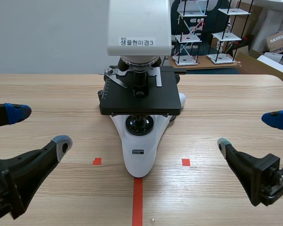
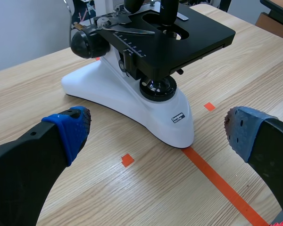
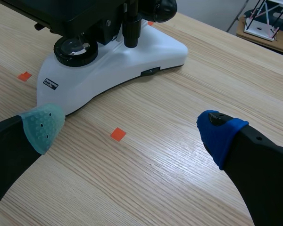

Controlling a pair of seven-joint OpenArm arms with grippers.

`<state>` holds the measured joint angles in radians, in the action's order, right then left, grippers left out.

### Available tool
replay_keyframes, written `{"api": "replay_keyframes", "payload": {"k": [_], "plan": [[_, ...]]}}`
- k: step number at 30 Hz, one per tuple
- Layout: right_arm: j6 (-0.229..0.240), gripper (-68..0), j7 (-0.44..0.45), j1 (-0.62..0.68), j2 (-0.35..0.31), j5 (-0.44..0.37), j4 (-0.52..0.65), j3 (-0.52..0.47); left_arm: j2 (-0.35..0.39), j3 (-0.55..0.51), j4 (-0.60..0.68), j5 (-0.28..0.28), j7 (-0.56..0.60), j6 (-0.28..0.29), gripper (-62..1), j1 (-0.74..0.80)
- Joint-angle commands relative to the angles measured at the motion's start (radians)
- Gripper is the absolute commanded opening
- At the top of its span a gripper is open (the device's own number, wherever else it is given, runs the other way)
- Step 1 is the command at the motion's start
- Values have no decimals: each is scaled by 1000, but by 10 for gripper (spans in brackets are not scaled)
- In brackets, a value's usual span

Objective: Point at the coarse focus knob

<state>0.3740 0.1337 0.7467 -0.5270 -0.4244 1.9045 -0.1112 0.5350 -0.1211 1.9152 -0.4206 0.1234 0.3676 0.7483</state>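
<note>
The microscope (image 1: 139, 117) stands square on the red tape line with its base toward the robot, likely so that either arm can get at a side. The left gripper (image 1: 40, 127) and right gripper (image 1: 248, 133) hang low on either side of it, fingers spread wide and holding nothing. Both are well apart from it, so pointing looks not yet begun, and the coarse focus knob (image 2: 88, 43), fat and black, sits on the stand's flank behind the stage. The table (image 1: 47, 89) is pale wood grain, and behind it are a plain wall, stick models (image 1: 188, 33) and boxes (image 1: 278, 40).
</note>
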Motion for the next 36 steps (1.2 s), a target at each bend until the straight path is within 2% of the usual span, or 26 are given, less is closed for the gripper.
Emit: {"api": "replay_keyframes", "payload": {"k": [1,21,23,26,31,36], "plan": [[-3,-54,18,2,-11,-10,21,-12,0,-3,12,-10,14,2,-7,2],[-3,-55,22,2,-17,-10,21,-12,0,-3,12,-10,14,2,-7,2],[-3,-73,23,2,-17,-10,21,-13,0,-3,12,-10,14,2,-7,2],[-3,-173,23,1,-19,-10,21,-15,0,-3,12,-10,14,2,-7,2],[-3,-421,46,-2,-24,-10,21,-56,0,-3,12,-10,14,2,-7,2],[-3,-627,67,-43,-88,-12,21,-92,0,-3,12,-10,14,2,-7,2]]}}
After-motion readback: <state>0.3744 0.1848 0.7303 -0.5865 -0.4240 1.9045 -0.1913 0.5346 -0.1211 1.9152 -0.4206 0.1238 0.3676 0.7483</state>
